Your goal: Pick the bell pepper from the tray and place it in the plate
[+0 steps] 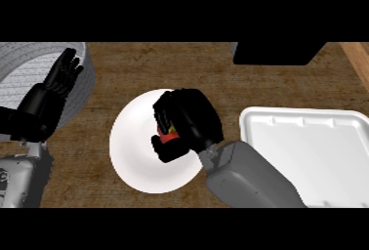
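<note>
item: right hand (189,119), black, on a grey forearm rising from the lower edge of the head view. position: over the right half of the plate. state: fingers and thumb curled round the bell pepper, which is mostly hidden inside the grasp.

item: bell pepper (169,135), red with a touch of yellow-green. position: enclosed in the right hand, above the white surface of the plate; only a small patch shows between thumb and fingers. whether it touches the plate cannot be told.

item: plate (137,146), white, round, looking taller than wide. position: centre of the counter, just left of the tray, its right edge covered by the right hand and forearm.

item: tray (317,146), white, rectangular with rounded corners and a raised rim. position: right side of the counter, partly behind the right forearm; its visible surface bears nothing.

item: left hand (61,73), black. position: upper left of the view, fingers straight and pointing up, spread slightly, holding nothing, lying across a grey ribbed object.

item: grey ribbed object (22,73), curved, light grey. position: far left, top corner, partly behind the left hand.

item: counter (166,68), brown, wood-grained surface under all items.

item: dark block (277,52), black. position: top edge, right of centre, above the tray.
</note>
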Controlling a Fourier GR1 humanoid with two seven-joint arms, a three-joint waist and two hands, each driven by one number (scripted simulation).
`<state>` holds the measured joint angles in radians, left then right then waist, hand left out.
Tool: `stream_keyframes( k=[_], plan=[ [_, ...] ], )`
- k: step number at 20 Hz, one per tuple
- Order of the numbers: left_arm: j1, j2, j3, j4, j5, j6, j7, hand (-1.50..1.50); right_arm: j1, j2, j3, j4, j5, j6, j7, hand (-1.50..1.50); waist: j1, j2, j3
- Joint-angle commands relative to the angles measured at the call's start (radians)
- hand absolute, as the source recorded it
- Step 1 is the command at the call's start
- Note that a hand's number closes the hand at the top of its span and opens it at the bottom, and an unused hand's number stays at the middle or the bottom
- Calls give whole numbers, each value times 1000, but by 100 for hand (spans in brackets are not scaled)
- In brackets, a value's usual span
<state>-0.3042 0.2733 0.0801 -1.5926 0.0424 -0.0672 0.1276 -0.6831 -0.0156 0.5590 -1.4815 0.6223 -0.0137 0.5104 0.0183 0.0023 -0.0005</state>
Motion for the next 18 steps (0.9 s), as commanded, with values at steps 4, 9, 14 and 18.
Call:
stream_keyframes(
  k=[4, 9, 14, 18],
  plan=[
    [-32, 0, 12, 14, 13, -21, 11, 0, -220, 15, 97, 361, -91, -176, -20, 150, 11, 3, 0],
    [-15, 11, 19, -4, 25, -42, 23, 0, -201, 15, 183, 476, -241, -326, -17, 150, 28, 5, 0],
    [0, -28, -32, -32, -19, -20, 6, 0, -252, 16, 262, 587, -443, -404, -118, -150, 54, 11, 1],
    [-19, -40, -35, -13, -7, -27, 10, 0, -295, 16, 257, 592, -573, -460, -207, -150, 67, 14, 1]
  ],
)
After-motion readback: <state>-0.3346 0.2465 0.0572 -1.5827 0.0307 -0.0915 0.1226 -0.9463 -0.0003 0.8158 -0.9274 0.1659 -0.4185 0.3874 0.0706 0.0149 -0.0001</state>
